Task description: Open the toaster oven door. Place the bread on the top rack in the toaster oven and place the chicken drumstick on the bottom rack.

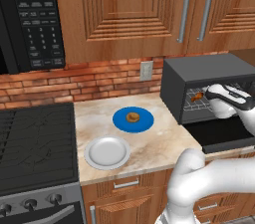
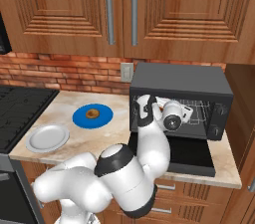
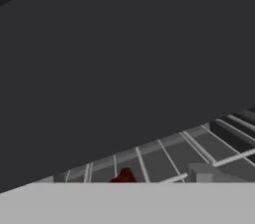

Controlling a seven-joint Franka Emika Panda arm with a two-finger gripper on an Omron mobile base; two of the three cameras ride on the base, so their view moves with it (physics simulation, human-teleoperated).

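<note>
The toaster oven (image 1: pixel 204 68) (image 2: pixel 179 81) stands at the right of the counter. Its door (image 1: pixel 224 136) (image 2: pixel 187 156) lies folded down flat. My gripper (image 1: pixel 205 94) (image 2: pixel 185 111) reaches into the oven's mouth and stands open. The chicken drumstick (image 1: pixel 197 97) (image 3: pixel 123 175) lies on a wire rack (image 3: pixel 164 153) just at the fingertips; I cannot tell which rack. The bread (image 1: pixel 132 117) (image 2: pixel 91 114) sits on the blue plate (image 1: pixel 119 121) (image 2: pixel 79 118), left of the oven.
An empty white plate (image 1: pixel 107 152) (image 2: pixel 47 138) sits near the counter's front edge. The stove (image 1: pixel 35 143) is at the left, with the black microwave (image 1: pixel 30 14) above it. Wooden cabinets (image 2: pixel 119 9) hang over the counter.
</note>
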